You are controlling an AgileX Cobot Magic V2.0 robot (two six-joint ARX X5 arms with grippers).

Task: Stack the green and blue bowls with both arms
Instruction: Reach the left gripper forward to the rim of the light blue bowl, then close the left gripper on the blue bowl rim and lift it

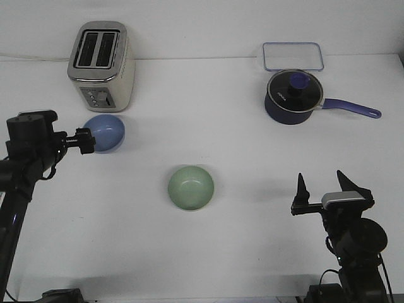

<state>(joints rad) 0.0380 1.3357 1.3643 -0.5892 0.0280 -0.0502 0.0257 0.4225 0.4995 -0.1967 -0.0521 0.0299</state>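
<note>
The pale green bowl (190, 187) sits upright on the white table (208, 120), near the middle. The periwinkle blue bowl (107, 132) is to the left, in front of the toaster, upright so its inside shows. My left gripper (86, 140) reaches in from the left and is open, not yet holding the blue bowl. My right gripper (323, 186) is at the front right, its two fingers spread wide and empty, well right of the green bowl.
A silver toaster (101, 63) stands at the back left, just behind the blue bowl. A dark navy saucepan (292, 96) with a lid and long handle is at the back right, with a clear rectangular container (293, 56) behind it.
</note>
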